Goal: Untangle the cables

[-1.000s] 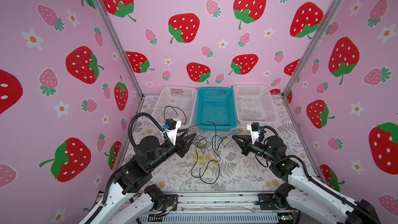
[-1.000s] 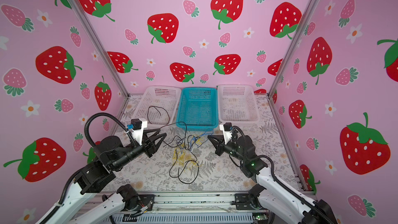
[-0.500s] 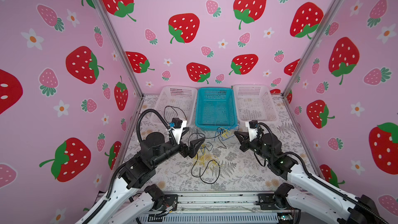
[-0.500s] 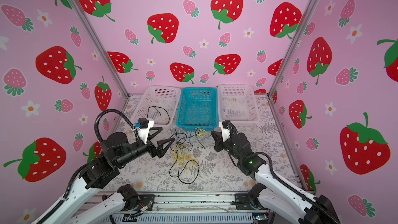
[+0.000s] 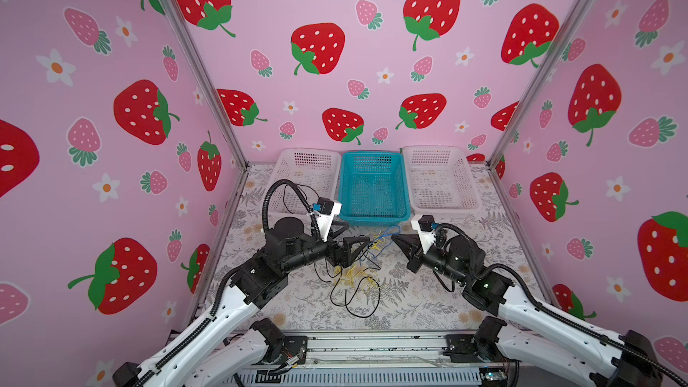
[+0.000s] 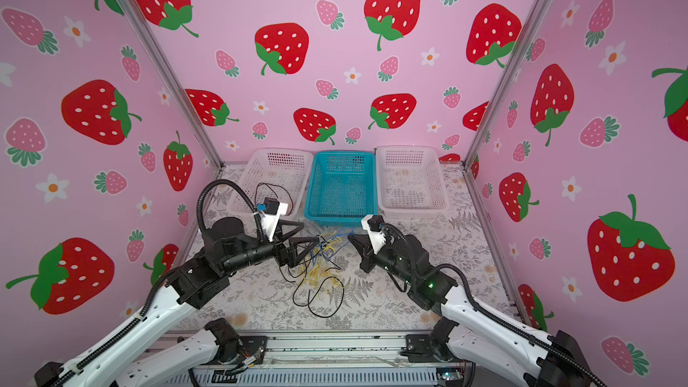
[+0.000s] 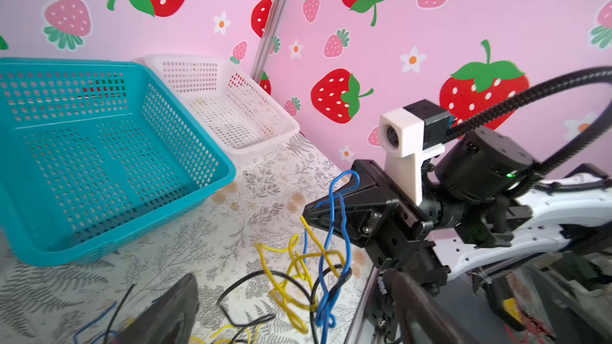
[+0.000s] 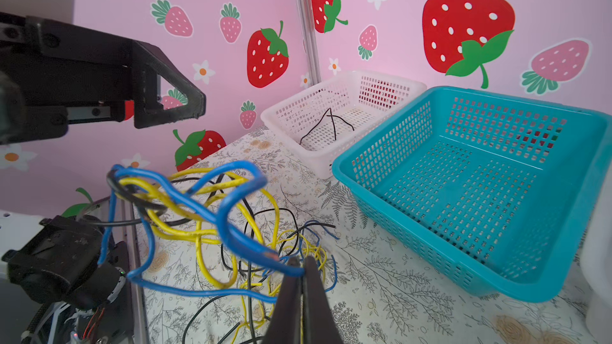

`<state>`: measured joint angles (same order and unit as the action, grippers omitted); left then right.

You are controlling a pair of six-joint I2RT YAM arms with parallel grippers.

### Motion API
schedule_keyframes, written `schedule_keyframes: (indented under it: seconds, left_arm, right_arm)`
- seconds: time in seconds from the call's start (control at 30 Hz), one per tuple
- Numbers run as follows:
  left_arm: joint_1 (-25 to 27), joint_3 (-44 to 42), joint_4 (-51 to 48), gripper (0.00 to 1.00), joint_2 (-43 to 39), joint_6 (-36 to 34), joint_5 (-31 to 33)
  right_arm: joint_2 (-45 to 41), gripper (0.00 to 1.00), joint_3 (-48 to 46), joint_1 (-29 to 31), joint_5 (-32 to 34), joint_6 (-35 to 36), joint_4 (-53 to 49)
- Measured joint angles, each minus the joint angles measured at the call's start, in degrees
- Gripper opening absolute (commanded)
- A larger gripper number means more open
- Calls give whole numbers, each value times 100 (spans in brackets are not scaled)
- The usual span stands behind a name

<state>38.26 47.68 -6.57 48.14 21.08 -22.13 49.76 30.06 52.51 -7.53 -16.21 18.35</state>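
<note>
The cables [image 5: 355,273] are a knot of thin black, yellow and blue wires in mid-table, seen in both top views [image 6: 320,269]. My right gripper [image 8: 299,261] is shut on a blue cable [image 8: 231,226] and holds part of the knot off the table [image 5: 394,240]. My left gripper [image 5: 358,233] is open at the knot's left side [image 6: 311,233]. In the left wrist view the raised strands [image 7: 328,259] hang from my right gripper, not held by the left. One black cable [image 8: 331,124] lies in the left white basket [image 5: 309,152].
Three baskets stand in a row at the back: the left white one, a teal basket [image 5: 372,156] in the middle and a white basket [image 5: 435,150] on the right. Pink strawberry walls close in three sides. Black loops [image 5: 357,299] trail toward the front edge.
My left gripper has spread wider and moved right, up to the knot. My right gripper has shifted a little left, still shut on the blue cable.
</note>
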Motion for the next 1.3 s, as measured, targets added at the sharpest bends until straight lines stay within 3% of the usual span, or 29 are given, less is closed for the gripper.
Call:
schedule_keyframes:
  seconds: [0.1,0.33,0.57,0.77,1.3]
  left_arm:
    - [7,-116,223,85,125,186,-293]
    - [90,-184,389,62,391,385,-798]
    - [136,-199,463,26,573,402,-1088]
    - [149,-199,341,2,450,175,-1088]
    - [155,256,-1519,0,-22,-938,-50]
  right_arm:
    - [2,0,0,26,-2,35,59]
    - [9,0,0,87,-11,92,195]
    - [-2,0,7,101,-13,90,195]
    - [-214,0,7,101,-98,83,94]
    - [-774,0,125,280,343,7,-988]
